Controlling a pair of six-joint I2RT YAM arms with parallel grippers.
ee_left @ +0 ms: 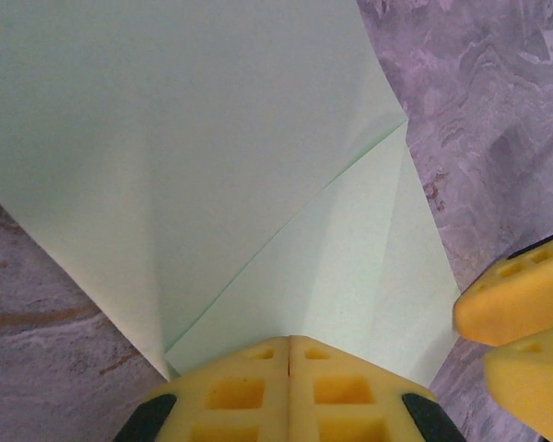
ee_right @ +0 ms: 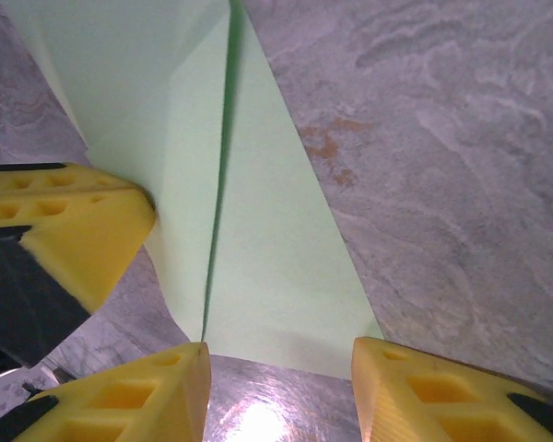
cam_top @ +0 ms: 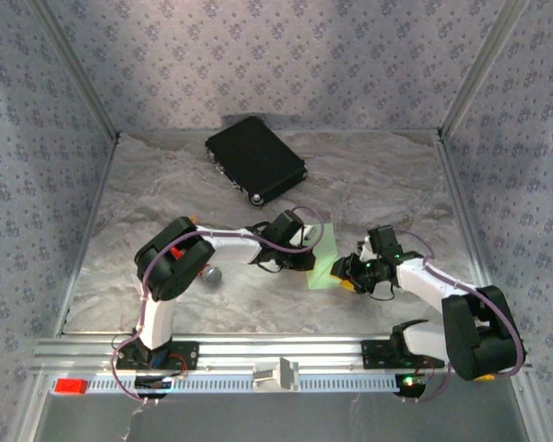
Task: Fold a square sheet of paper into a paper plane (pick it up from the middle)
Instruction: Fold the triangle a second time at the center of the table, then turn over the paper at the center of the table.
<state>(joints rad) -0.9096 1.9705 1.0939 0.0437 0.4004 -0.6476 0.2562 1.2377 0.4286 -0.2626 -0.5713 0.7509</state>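
Two grippers meet at the creased light-green square sheet of paper (cam_top: 324,262), lying nearside of the black rectangular case (cam_top: 255,158): left gripper (ee_left: 288,348) pinching its edge, right gripper (ee_right: 278,368) spread around its tip.

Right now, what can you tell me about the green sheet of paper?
The sheet of paper is thin, light green and matte. It is already folded, with overlapping flaps and sharp creases. It sits at the middle of the grey table. The left gripper is shut on one edge, and the open right gripper stands at another edge.
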